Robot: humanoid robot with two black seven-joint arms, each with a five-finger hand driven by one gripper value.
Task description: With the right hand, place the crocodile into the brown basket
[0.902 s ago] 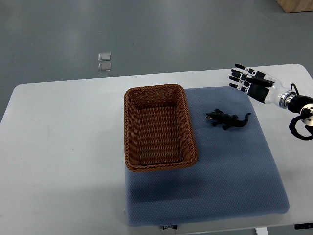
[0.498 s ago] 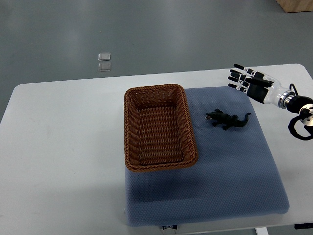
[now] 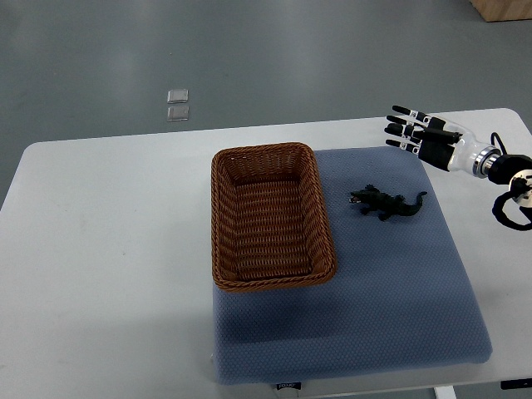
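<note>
Our right hand [image 3: 424, 140] hangs over the far right corner of the mat with its fingers [image 3: 402, 125] stretched out straight and a little spread. It grips nothing, and we judge it is kept wide so it can close around the toy once it gets there. The crocodile [image 3: 386, 203] lies flat on the blue mat [image 3: 374, 307], nearer to us than the hand and clearly apart from it. Its snout points toward the basket and its tail toward the right edge. The brown basket [image 3: 218, 216] stands just to the toy's left with a strip of mat between them, empty and open at the top, so we expect only a short carry to the left after the pick. The mat covers the right part of the white table [image 3: 108, 249], probably to keep things from sliding. Our left hand does not show.
</note>
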